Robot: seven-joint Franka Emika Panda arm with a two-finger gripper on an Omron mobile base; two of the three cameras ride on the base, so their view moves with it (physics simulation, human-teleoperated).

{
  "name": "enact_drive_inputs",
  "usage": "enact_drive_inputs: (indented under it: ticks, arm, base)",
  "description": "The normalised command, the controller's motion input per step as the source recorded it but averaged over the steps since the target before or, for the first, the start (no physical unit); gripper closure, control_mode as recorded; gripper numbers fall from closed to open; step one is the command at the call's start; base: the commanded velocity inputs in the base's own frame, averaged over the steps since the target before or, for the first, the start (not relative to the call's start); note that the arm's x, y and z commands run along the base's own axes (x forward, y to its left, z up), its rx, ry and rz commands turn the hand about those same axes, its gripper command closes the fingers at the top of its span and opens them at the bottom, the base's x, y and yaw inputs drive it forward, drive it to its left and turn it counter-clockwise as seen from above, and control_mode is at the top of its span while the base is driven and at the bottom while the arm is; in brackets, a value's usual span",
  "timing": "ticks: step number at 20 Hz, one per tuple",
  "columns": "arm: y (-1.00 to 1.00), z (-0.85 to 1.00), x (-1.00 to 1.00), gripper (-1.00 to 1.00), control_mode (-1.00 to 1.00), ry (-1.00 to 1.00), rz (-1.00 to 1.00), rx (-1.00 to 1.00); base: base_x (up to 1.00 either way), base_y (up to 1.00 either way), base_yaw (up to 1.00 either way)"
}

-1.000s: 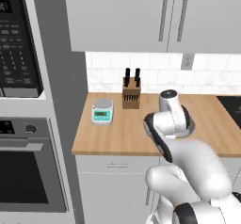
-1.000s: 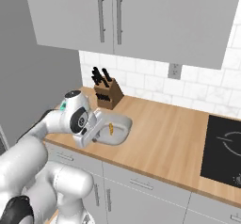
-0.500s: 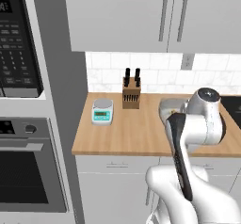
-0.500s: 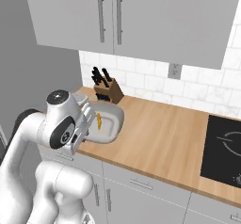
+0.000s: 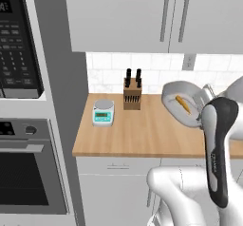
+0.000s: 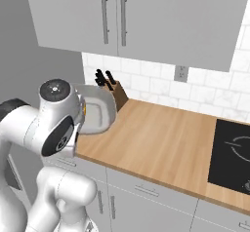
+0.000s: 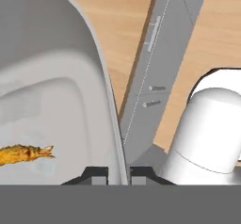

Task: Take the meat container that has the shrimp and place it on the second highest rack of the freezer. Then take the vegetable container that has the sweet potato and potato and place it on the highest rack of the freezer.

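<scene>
While the meat container [image 5: 182,104] hangs lifted off the counter [image 5: 142,135], we see it at right of centre in the left base view, tilted, with the shrimp [image 5: 182,103] lying on its floor. In the hand view the container [image 7: 52,100] fills the left half of the frame and its rim runs down to the bottom centre, where the gripper [image 7: 118,173] has its two tips closed on that rim, one tip on each side of the wall; the shrimp [image 7: 23,153] lies at lower left. In the right base view the container [image 6: 97,110] sits at centre left, just beside the wrist. We judge that the tray extends to the left of the tips, across the hand's own line of sight, so the coming move carries it edge-held. Beyond it stand the knife block [image 5: 132,92] and, further left, the kitchen scale [image 5: 103,112]; the wall oven [image 5: 26,168] occupies the lower left.
</scene>
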Motion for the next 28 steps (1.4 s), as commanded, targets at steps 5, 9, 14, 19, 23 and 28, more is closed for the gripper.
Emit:
enact_drive_inputs:
  ticks: [5,9,14,19,23,28]
  arm:
    - [0.07,0.63,-0.76,1.00,-1.00,-0.14,0.41,0.00]
    - [0.21,0.44,-0.76,1.00,-1.00,-0.13,0.39,0.00]
    - [0.22,0.40,-0.64,1.00,-1.00,-0.14,0.39,-0.03]
    - [0.14,0.22,-0.08,1.00,-1.00,-0.06,0.25,-0.08]
    - [0.03,0.00,0.00,1.00,1.00,0.00,0.00,0.00]
    - [0.00,0.00,0.00,1.00,1.00,0.00,0.00,0.00]
  base:
    - [0.00,0.00,0.00]
    - [0.00,0.00,0.00]
    - [0.00,0.00,0.00]
    - [0.00,0.00,0.00]
    - [-0.04,0.06,0.00]
    - [-0.70,0.00,0.27]
